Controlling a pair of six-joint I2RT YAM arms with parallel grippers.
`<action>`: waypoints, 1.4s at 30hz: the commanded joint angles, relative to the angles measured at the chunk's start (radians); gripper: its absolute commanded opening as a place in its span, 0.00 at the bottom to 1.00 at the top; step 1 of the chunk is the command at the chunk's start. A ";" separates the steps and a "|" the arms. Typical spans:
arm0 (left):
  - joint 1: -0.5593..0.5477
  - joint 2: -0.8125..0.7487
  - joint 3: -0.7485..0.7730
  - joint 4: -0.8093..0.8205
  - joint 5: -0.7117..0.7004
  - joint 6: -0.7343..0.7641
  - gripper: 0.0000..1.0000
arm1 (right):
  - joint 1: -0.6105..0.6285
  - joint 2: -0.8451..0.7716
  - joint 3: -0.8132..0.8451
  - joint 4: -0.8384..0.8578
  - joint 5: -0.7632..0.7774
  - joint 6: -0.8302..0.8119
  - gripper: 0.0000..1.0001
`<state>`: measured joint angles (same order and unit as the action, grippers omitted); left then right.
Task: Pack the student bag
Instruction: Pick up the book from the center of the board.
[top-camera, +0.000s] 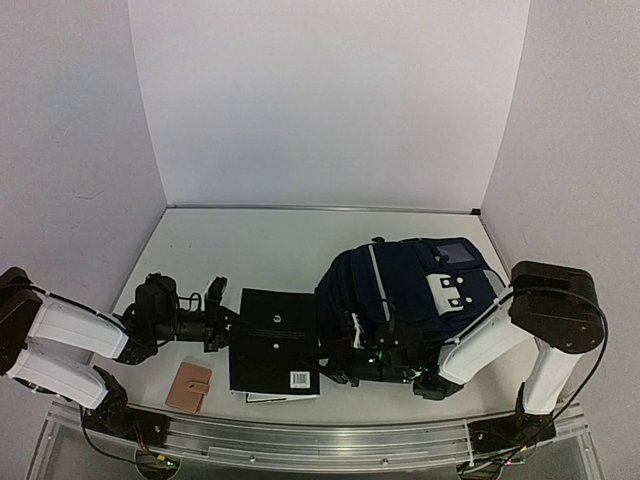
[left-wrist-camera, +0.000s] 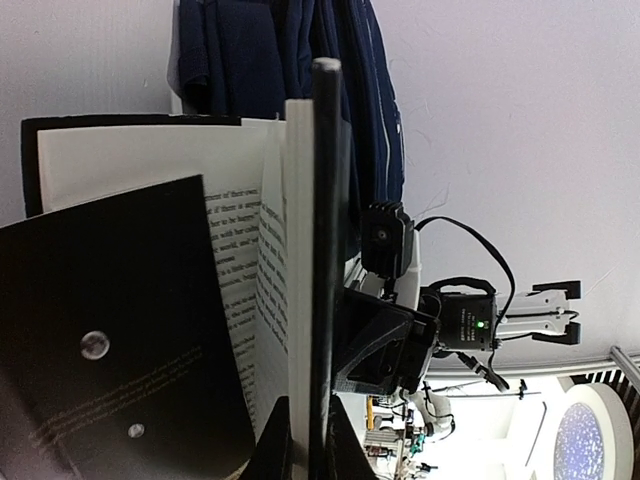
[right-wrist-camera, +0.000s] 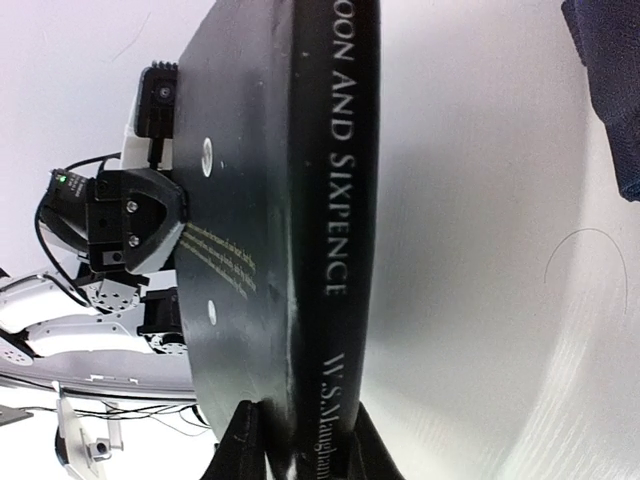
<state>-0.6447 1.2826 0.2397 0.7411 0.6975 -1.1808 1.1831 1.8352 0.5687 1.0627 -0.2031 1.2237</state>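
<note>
The student bag (top-camera: 410, 285), dark navy with light stripes and white patches, lies at the right of the table. It also shows in the left wrist view (left-wrist-camera: 300, 60) and the right wrist view (right-wrist-camera: 610, 90). Left of it lies a black book (top-camera: 275, 345) with white pages. My left gripper (top-camera: 225, 325) is shut on the book's open edge (left-wrist-camera: 305, 455), pinching the page block (left-wrist-camera: 300, 250) and a cover. My right gripper (top-camera: 335, 360) is shut on the book's lettered spine (right-wrist-camera: 335, 200), one finger on each side (right-wrist-camera: 303, 445).
A small tan leather case (top-camera: 188, 387) lies near the table's front edge, left of the book. An aluminium rail (top-camera: 320, 440) runs along the near edge. White walls close in the back and sides.
</note>
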 joint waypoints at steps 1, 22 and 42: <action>-0.010 -0.004 0.018 0.071 0.013 -0.002 0.01 | 0.008 -0.077 0.008 0.140 0.015 -0.029 0.11; 0.020 -0.389 0.139 -0.852 -0.295 0.183 0.97 | 0.008 -0.164 0.045 -0.122 0.108 -0.121 0.00; 0.040 -0.402 0.217 -0.627 0.005 0.289 1.00 | 0.007 -0.506 0.154 -0.404 0.159 -0.214 0.00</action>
<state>-0.6068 0.8729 0.3588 0.0033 0.5952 -0.9421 1.1897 1.4702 0.6127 0.5966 -0.0816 1.0703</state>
